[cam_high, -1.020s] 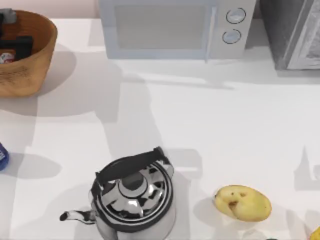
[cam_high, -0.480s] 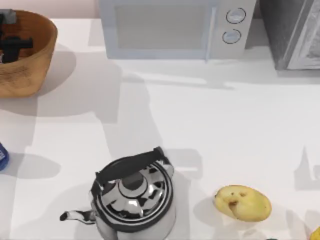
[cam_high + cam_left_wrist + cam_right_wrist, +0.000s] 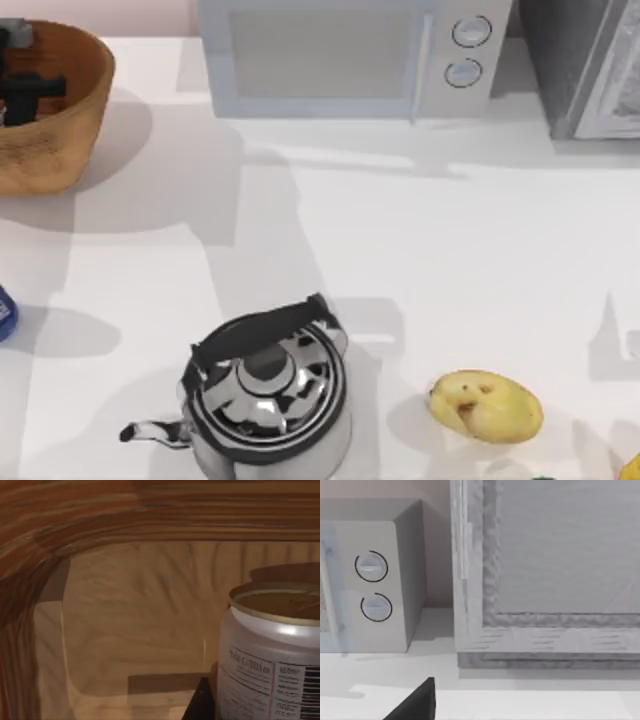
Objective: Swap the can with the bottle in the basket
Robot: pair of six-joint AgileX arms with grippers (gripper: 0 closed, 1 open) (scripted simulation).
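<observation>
The orange-brown woven basket stands at the table's far left corner. My left gripper hangs inside it as a dark shape near its left side. In the left wrist view the white can with its dull-gold top stands upright on the basket floor, very close to the camera, with a dark part of the gripper right beside it. From above, the gripper hides the can. The dark-blue bottle stands at the table's left edge, in front of the basket. My right gripper is parked near the grey appliance.
A shiny kettle sits at the front, left of centre, and a potato at the front right. At the back stand a microwave and a grey appliance. Open tabletop lies between the back and front rows.
My left gripper has sunk and shifted inside the basket, covering the red-and-white bit of can seen one second ago. Over the last half second it has held still.
</observation>
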